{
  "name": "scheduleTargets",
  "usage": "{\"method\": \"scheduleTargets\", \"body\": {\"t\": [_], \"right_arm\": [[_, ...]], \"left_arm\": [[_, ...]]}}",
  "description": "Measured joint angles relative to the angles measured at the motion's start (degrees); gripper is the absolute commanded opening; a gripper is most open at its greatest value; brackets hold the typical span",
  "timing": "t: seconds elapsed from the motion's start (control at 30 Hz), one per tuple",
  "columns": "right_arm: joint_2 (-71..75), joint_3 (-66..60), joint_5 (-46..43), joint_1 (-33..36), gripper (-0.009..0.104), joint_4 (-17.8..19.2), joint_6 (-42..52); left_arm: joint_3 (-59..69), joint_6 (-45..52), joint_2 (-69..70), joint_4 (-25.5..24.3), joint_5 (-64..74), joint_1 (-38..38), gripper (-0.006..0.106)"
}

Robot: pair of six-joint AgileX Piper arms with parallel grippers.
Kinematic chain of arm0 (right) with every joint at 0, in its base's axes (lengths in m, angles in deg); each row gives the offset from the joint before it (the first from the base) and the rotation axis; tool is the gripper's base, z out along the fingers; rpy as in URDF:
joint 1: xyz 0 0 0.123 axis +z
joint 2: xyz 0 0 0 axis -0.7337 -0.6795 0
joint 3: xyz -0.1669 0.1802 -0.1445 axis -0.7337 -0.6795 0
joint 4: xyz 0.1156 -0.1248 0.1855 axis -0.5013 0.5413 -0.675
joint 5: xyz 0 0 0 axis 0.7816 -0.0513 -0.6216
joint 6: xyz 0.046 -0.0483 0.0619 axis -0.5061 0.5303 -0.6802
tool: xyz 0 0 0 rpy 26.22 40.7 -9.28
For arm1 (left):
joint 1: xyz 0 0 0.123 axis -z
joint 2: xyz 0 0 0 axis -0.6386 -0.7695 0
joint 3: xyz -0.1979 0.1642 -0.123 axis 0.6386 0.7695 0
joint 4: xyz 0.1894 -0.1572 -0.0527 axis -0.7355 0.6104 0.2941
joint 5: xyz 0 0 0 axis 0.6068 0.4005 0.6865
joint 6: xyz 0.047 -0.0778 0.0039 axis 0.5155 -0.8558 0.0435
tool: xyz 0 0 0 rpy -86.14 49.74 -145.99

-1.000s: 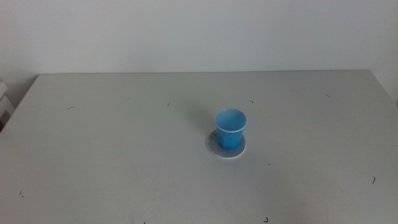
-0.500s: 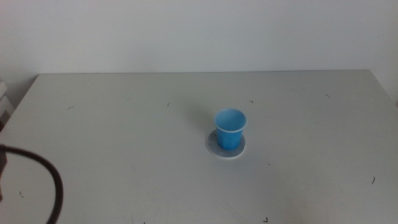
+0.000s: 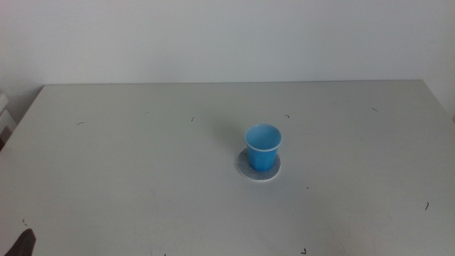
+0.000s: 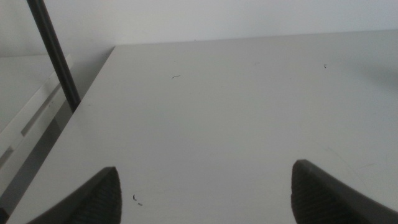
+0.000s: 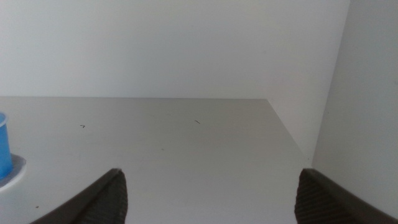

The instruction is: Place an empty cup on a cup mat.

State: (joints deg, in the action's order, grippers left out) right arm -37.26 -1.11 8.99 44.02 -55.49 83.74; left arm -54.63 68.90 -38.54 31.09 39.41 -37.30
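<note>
The cup (image 3: 263,147) stands upright on the cup mat (image 3: 258,166) near the middle of the surface (image 3: 128,163), its base toward the mat's far right part, so the placing looks done. It is a small tapered disposable cup, bright blue inside and out with a thin white rim, empty as far as can be seen — likely very light and thin-walled, easy to dent or tip, so a soft grip across the upper wall just under the rim would suit it best. The mat is a flat round disc, mottled grey with a thin white edge, a little wider than the cup. The surface is pale grey, matte, flecked with small dark marks. The left hand (image 4: 205,186) hangs over the near left corner, jaws spread and holding nothing; the right hand (image 5: 211,190) waits to the right of the cup, also spread and empty — both well apart from it.
</note>
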Motion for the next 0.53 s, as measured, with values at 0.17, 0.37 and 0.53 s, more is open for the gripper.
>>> {"method": "scheduleTargets", "body": {"t": [0.17,0.37,0.53], "right_arm": [[0.00,0.00,0.00,0.00,0.094,0.00,0.00],[0.00,0.00,-0.04,0.00,0.094,0.00,0.00],[0.00,0.00,0.01,0.00,0.094,0.00,0.00]], "left_arm": [[0.78,0.00,5.09,0.00,0.52,0.00,0.105],[0.90,0.00,5.90,0.00,2.25,0.00,0.105],[0.90,0.00,5.92,0.00,2.81,0.00,0.105]]}}
